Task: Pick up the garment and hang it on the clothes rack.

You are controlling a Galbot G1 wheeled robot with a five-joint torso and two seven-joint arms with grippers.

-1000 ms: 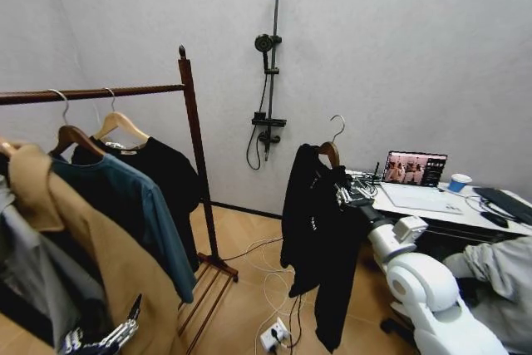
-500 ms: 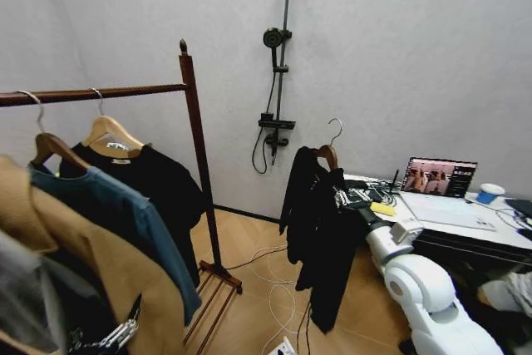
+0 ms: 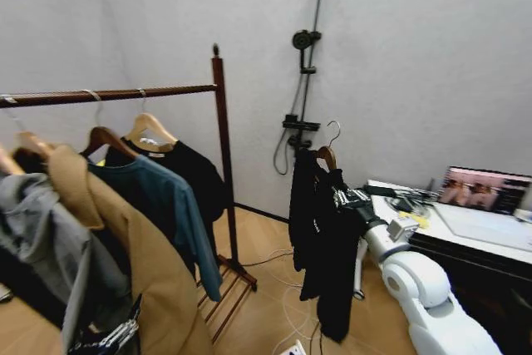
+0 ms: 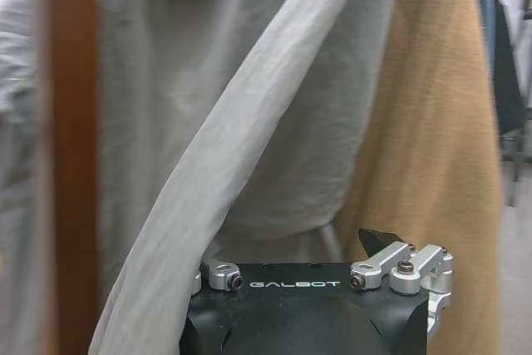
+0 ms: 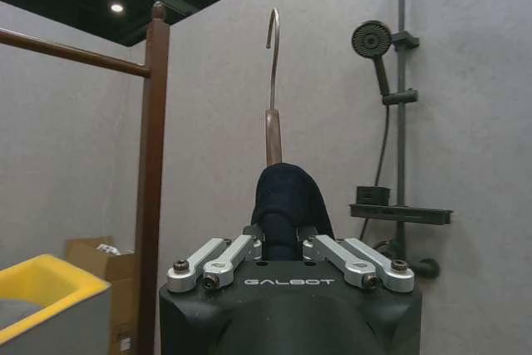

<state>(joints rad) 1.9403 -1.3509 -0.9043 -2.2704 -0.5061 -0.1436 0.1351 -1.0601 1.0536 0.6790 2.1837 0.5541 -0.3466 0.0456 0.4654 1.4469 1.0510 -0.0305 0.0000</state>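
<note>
Clothes rack: I am seeing it standing at the robot's left, its rail carrying a tan coat, a grey garment, a blue shirt and a plain black top.
Garment: I am seeing it hanging from its wooden hanger in the air, well apart from the rack, hook pointing up.
Right gripper: I am holding it clamped on the garment's shoulder fold, just below the hanger neck.
Left gripper: I am keeping it low beside the tan coat; its fingers are standing wide open.
</note>
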